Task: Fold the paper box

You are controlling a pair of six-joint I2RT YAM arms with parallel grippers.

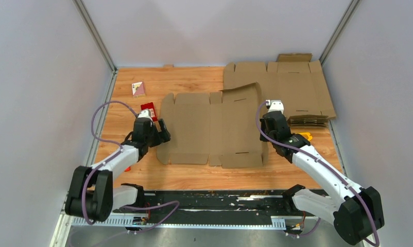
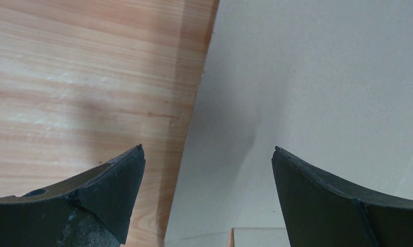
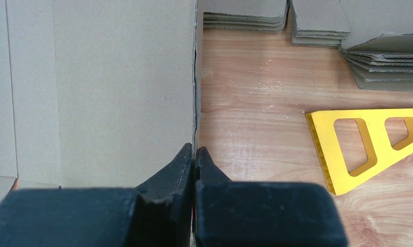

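The paper box (image 1: 209, 128) is a flat brown die-cut sheet in the middle of the table, with its right panel tilted up. My right gripper (image 1: 264, 114) is at the sheet's right edge. In the right wrist view the gripper (image 3: 194, 150) is shut on that edge of the paper box (image 3: 117, 87). My left gripper (image 1: 164, 131) is at the sheet's left edge. In the left wrist view it (image 2: 208, 149) is open, and the paper box (image 2: 307, 82) lies between and beyond its fingers without touching them.
A pile of flat cardboard sheets (image 1: 279, 85) lies at the back right, also in the right wrist view (image 3: 379, 62). A yellow triangle ruler (image 3: 369, 144) lies right of my right gripper. A small red box (image 1: 149, 110) and a small card (image 1: 138, 88) lie at the left.
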